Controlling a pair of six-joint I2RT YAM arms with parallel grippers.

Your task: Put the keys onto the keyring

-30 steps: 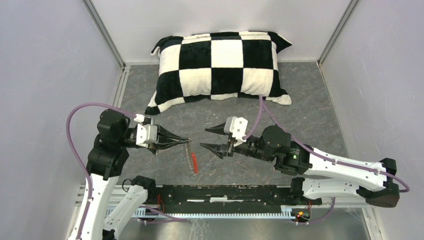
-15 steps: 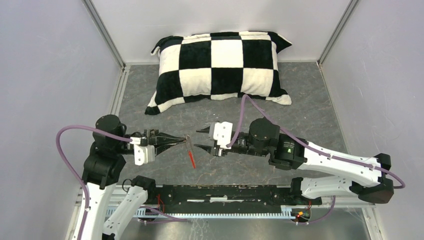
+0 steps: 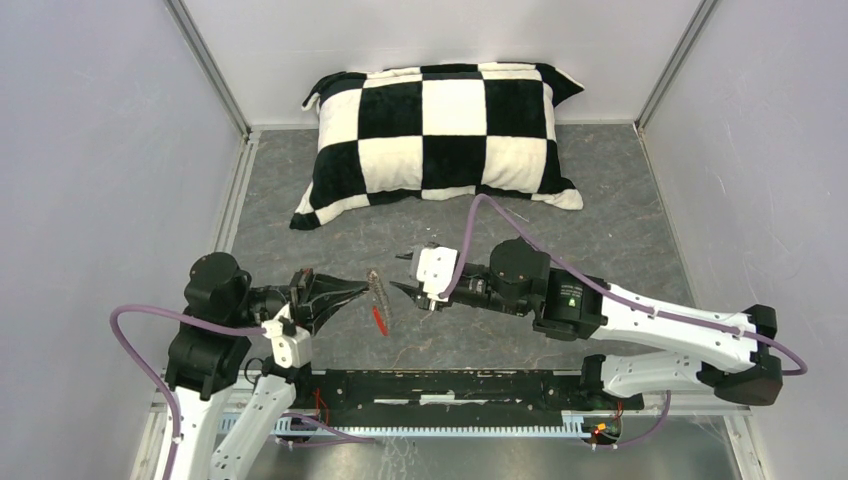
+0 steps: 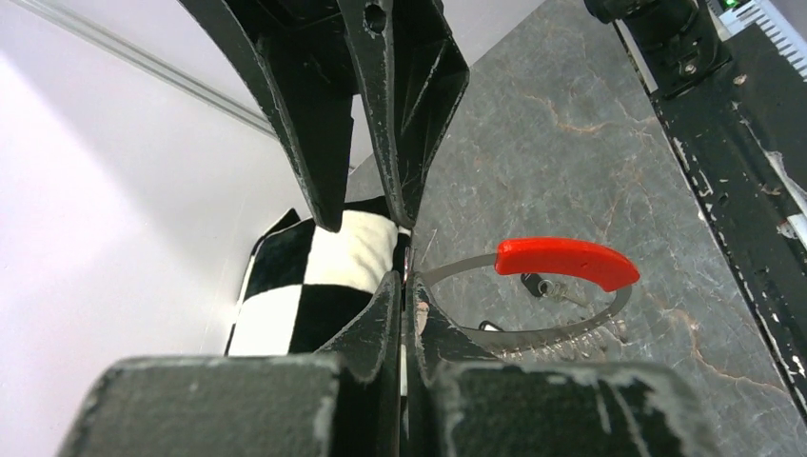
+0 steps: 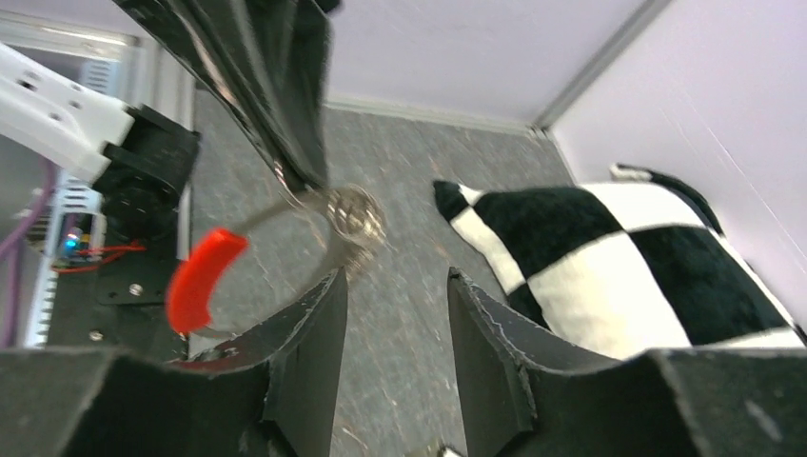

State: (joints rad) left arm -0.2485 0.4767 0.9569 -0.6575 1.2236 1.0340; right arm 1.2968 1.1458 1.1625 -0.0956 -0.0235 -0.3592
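My left gripper [image 3: 360,291] is shut on the thin wire of the keyring [image 3: 377,297], holding it off the table. The loop's red sleeve [image 4: 566,263] hangs at its lower side. In the left wrist view the jaws [image 4: 407,286] pinch the wire just beside the loop. Through the loop, two small dark-headed keys [image 4: 539,285] lie on the grey table. My right gripper [image 3: 403,273] stands open just right of the ring. In the right wrist view its fingers [image 5: 395,290] are apart, and the ring's silvery coil [image 5: 352,215] sits just ahead of the left finger.
A black-and-white checkered pillow [image 3: 440,130] lies at the back of the grey marbled table [image 3: 600,210]. White walls close in both sides. The black base rail [image 3: 450,385] runs along the near edge.
My left gripper has turned almost in place with the keyring still pinched. My right gripper has moved left up to the ring and its jaws have narrowed somewhat.
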